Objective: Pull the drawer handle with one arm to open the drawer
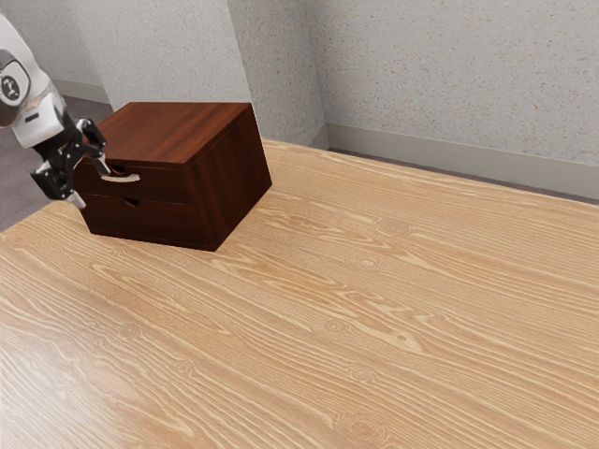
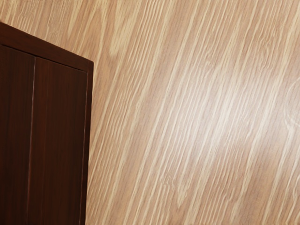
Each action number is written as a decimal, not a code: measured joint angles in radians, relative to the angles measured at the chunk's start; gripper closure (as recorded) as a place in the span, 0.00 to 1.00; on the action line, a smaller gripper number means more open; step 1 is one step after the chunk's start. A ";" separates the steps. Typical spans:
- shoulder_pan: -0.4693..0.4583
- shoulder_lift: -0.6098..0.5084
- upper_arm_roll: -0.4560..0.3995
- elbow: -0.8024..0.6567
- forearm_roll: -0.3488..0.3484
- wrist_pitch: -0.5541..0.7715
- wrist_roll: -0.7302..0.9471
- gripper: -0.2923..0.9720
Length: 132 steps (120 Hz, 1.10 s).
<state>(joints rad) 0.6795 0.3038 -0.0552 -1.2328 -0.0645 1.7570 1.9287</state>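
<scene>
Claw (image 1: pixel 79 172) sits at the end of the pale handle (image 1: pixel 122 177) on the upper drawer (image 1: pixel 159 183) of the dark cabinet (image 1: pixel 201 140), near the counter (image 1: pixel 374 309) edge on the exterior view's left, presumably placed for the pull; whether it grips cannot be told.

- No text, label, brand, number or sign can be read on the dark reddish-brown wooden drawer box (image 1: pixel 187 131), the light wood-grain table (image 1: pixel 374 309) or the grey speckled walls (image 1: pixel 449 65).
- The round dark mark (image 1: pixel 11 86) on the white robot arm (image 1: pixel 33 112), far left, is too small to read.
</scene>
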 joint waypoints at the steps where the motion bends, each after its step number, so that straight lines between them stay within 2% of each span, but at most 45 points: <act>1: 0.002 0.001 -0.002 0.000 -0.001 0.004 0.006 0.35; 14: 0.020 0.010 -0.012 0.001 -0.016 0.050 0.076 0.45; 36: 0.053 0.062 -0.012 0.045 -0.115 0.106 0.183 0.54; 51: 0.073 0.079 -0.014 0.052 -0.149 0.126 0.243 0.56; 78: 0.086 0.116 -0.015 0.053 -0.166 0.151 0.323 0.57; 110: 0.102 0.123 -0.027 0.053 -0.247 0.196 0.388 0.59; 132: 0.109 0.139 -0.030 0.056 -0.265 0.218 0.417 0.60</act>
<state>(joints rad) 0.7888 0.4428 -0.0851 -1.1767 -0.3300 1.9751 2.3462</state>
